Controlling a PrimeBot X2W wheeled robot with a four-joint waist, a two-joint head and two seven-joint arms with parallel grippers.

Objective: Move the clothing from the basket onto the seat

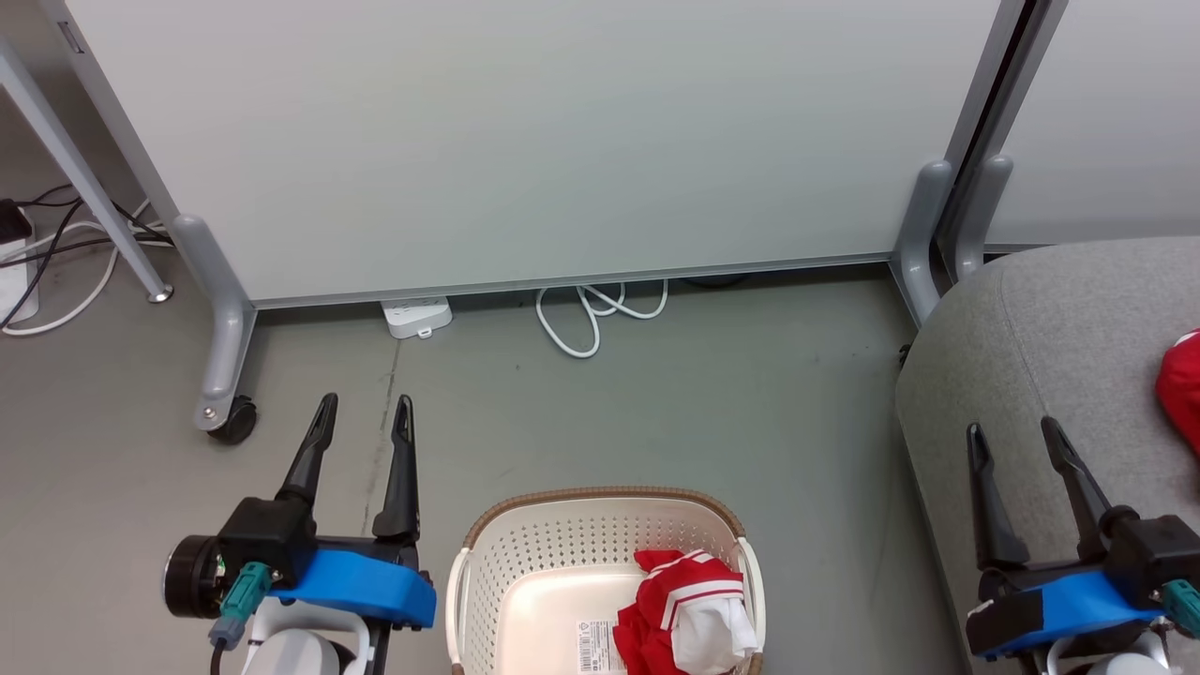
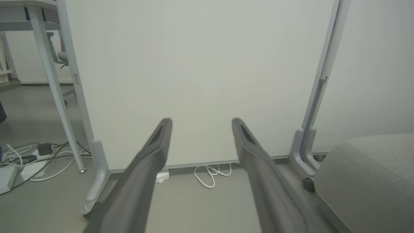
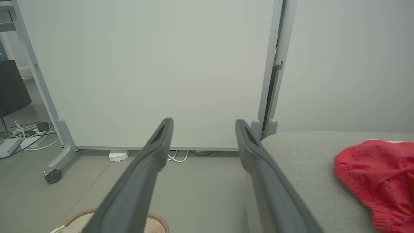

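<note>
The cream basket (image 1: pixel 487 581) with a brown rim stands on the floor at the bottom centre of the head view; its rim (image 3: pixel 155 220) also shows low in the right wrist view. A crumpled red and white garment (image 1: pixel 684 614) lies in its right half. A second red garment (image 1: pixel 1183 384) (image 3: pixel 381 174) rests on the grey seat (image 1: pixel 1050 366) (image 3: pixel 310 161) (image 2: pixel 372 174) at the right. My left gripper (image 1: pixel 364 405) (image 2: pixel 201 122) hangs open and empty left of the basket. My right gripper (image 1: pixel 1012 431) (image 3: pixel 204 123) hangs open and empty over the seat's front left part.
A grey-framed partition panel (image 1: pixel 525 141) on castor feet (image 1: pixel 230 417) stands straight ahead. A white power strip (image 1: pixel 417 316) and a coiled cable (image 1: pixel 591 314) lie at its base. More cables (image 1: pixel 56 262) and a table leg (image 1: pixel 84 178) are at the far left.
</note>
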